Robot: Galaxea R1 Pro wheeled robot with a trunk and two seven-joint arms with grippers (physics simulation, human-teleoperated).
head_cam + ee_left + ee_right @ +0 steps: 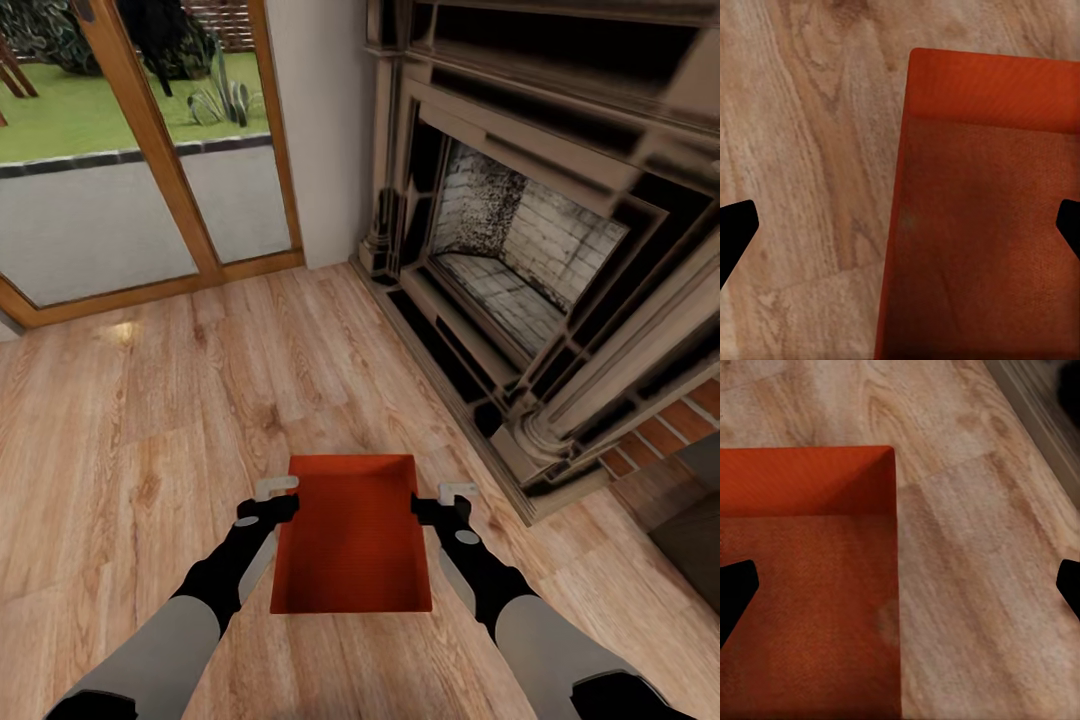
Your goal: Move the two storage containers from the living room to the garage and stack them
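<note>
One orange-red storage container [352, 540] sits open-topped on the living room's wood-plank floor [150, 400], between my two arms. My left gripper [278, 492] hovers open over its left long wall. In the left wrist view the container [982, 225] has that wall running between the spread fingertips [739, 232] of the left gripper [904, 229]. My right gripper [455, 493] is open over the right long wall. The right wrist view shows the container [802, 585] with that wall midway in the right gripper [904, 589]. The garage is out of view.
A dark-mantelled fireplace [520, 260] with a brick hearth [670, 430] stands close on the right, its base running diagonally past the container. Wood-framed glass doors [150, 150] fill the far left. Open floor lies ahead and to the left.
</note>
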